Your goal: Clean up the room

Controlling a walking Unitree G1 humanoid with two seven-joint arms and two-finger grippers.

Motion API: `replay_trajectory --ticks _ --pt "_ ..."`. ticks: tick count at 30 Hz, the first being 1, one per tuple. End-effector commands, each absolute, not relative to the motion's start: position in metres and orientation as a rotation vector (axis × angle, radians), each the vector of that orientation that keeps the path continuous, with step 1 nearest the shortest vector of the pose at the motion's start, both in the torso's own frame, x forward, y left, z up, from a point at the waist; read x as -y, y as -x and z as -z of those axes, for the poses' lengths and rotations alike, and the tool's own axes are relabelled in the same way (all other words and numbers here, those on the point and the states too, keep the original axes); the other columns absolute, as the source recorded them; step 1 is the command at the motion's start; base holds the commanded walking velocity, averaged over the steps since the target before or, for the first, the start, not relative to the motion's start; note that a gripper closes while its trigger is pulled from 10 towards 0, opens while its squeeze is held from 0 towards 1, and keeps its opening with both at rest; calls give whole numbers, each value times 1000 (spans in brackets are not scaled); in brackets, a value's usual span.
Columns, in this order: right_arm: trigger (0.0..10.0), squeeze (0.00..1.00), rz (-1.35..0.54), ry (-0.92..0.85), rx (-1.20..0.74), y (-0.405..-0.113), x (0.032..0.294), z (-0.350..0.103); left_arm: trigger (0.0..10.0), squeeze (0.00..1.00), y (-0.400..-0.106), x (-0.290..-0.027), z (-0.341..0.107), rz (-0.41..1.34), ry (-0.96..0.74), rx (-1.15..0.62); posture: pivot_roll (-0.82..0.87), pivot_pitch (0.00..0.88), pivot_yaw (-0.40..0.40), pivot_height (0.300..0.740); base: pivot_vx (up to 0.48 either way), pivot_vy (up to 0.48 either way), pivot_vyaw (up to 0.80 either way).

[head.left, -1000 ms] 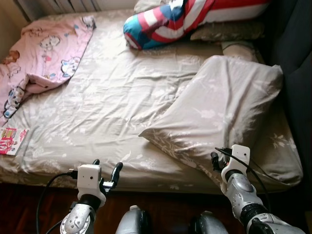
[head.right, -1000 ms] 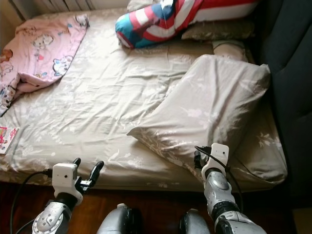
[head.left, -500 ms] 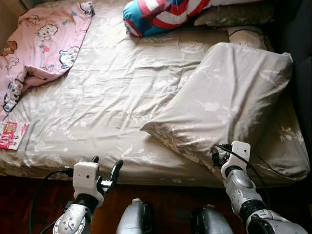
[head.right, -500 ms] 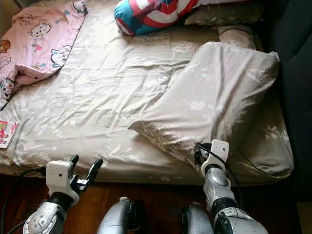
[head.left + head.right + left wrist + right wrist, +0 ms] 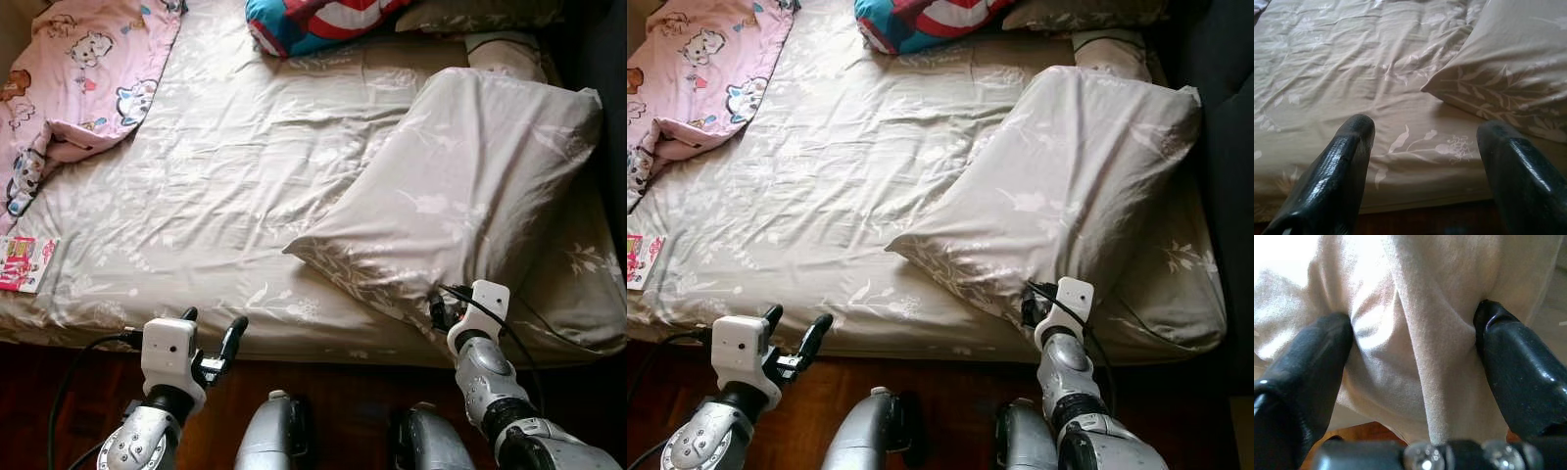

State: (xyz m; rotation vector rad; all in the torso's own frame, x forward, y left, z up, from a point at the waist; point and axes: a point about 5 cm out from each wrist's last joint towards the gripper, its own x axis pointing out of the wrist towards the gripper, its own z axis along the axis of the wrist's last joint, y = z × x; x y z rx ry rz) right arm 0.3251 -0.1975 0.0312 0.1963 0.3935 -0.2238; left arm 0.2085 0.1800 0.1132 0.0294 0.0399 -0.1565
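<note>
A beige floral pillow (image 5: 470,186) lies on the right half of the bed, its lower edge hanging at the bed's front. My right gripper (image 5: 1413,333) is at that edge, shut on a thick bunch of the pillow's fabric, and the fingertips (image 5: 1332,340) dent the cloth on both sides. From the head view the right gripper (image 5: 438,311) is in plain view at the pillow's edge. My left gripper (image 5: 216,321) stands open at the bed's front edge, with nothing between its fingers (image 5: 1352,142) and the sheet (image 5: 1352,73) ahead of it.
A pink cartoon blanket (image 5: 78,69) is crumpled at the far left of the bed. A small colourful book (image 5: 24,262) lies at the left front corner. A red, white and blue striped pillow (image 5: 313,18) and a beige pillow (image 5: 505,54) sit at the back. Dark wood floor (image 5: 59,392) runs below.
The whole picture has shifted, so the camera has moved and the bed's far end has slid out of view. Both grippers keep their places, the right one still at the pillow's edge.
</note>
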Motion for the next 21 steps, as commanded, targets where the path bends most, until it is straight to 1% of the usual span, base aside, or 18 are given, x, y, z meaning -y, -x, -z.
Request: replay_trajectory --ticks 1,3,9,21 --pt "0 0 220 -225 -498 -309 190 -10 10000 0 -203 -183 -110 147 -34 -72 160 401 171 665 0 0 0" --pt "0 0 216 -256 -493 -309 188 -9 10000 0 -203 -183 -110 147 -32 -77 158 401 170 665 0 0 0" --pt "0 0 222 -271 -491 -309 188 -9 10000 0 -203 -181 -109 147 -28 -85 153 396 165 665 0 0 0" --pt "0 0 213 -257 -506 -305 186 -4 10000 0 -203 -180 -105 136 -14 -99 139 382 157 665 0 0 0"
